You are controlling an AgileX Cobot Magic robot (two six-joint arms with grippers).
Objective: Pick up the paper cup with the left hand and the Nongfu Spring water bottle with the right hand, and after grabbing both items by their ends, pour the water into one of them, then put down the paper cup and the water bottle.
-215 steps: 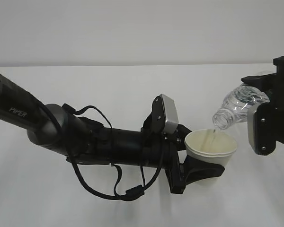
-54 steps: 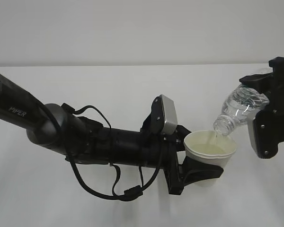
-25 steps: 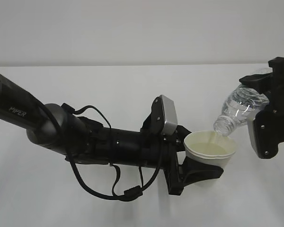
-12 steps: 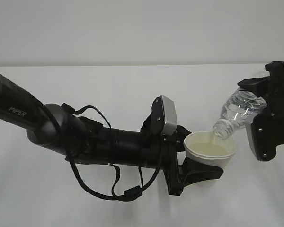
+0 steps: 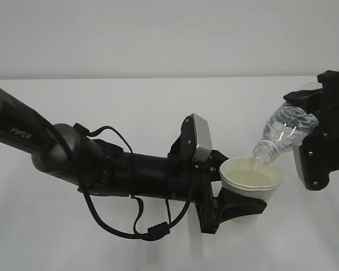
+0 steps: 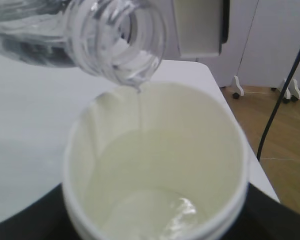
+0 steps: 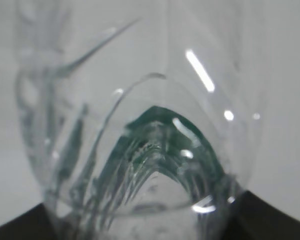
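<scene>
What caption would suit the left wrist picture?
Tilted, uncapped water bottle trickles a thin stream of water into the paper cup.

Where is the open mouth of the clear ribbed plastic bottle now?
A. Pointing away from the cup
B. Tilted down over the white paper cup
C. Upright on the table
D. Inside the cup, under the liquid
B: the clear ribbed plastic bottle tilts mouth-down just above the white paper cup rim.

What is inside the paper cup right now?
The paper cup holds clear water partway up its cream wall, a thin stream falling from the bottle mouth. The cup's bottom is blurred under the water.
</scene>
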